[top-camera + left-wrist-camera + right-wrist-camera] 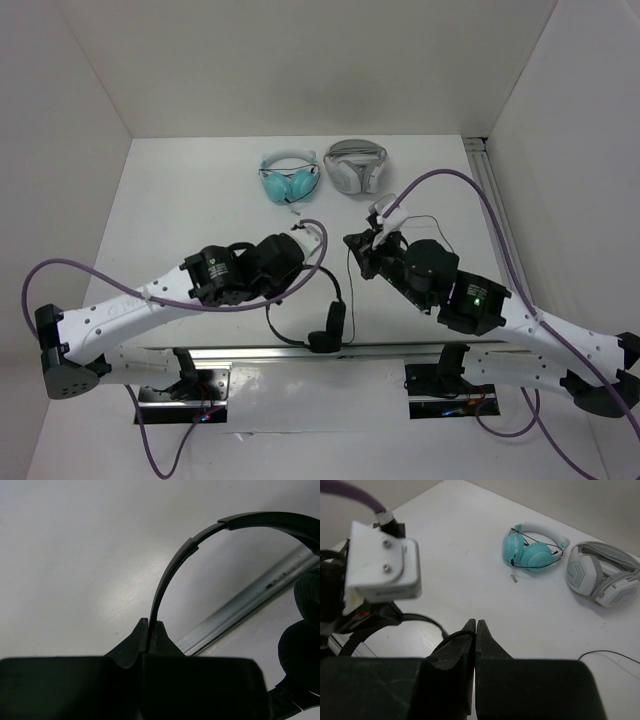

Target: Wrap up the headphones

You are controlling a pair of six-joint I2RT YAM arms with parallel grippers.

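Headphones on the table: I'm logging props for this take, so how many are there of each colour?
Black headphones: 1
Teal headphones: 1
White-grey headphones: 1
Total: 3

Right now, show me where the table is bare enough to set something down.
Bare table lies left of the teal headphones, with a smaller patch between the white-grey headphones and the right rail. The centre is crowded: the left gripper, right gripper and black headphones meet there.
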